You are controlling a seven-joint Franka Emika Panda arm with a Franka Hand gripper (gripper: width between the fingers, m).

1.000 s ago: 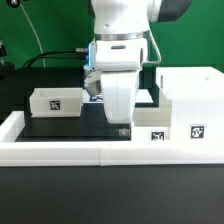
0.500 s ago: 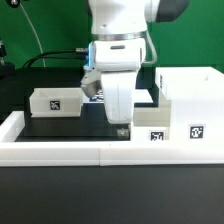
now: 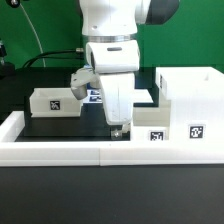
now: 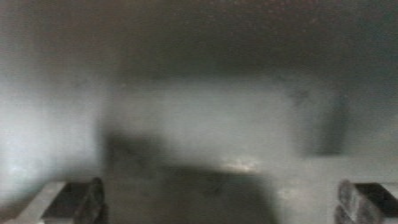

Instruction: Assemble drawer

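Observation:
The large white hollow case (image 3: pixel 190 92) stands at the exterior view's right, with a tag on its front. One white tray (image 3: pixel 152 124) lies against the case's left side, also tagged. The other tray (image 3: pixel 54 100) sits at the exterior view's left. My gripper (image 3: pixel 118 130) hangs low over the black table, just left of the nearer tray. In the blurred wrist view the gripper (image 4: pixel 222 205) is open, its fingers (image 4: pixel 71 202) far apart, with only a dim grey surface between them.
A long low white border wall (image 3: pixel 90 151) runs along the table's front and up the left side. The marker board (image 3: pixel 95 96) lies behind the arm. The black table (image 3: pixel 60 125) lies between the left tray and the gripper.
The arm has shifted a little toward the exterior view's left and its wrist has turned slightly. The trays and the case have not moved.

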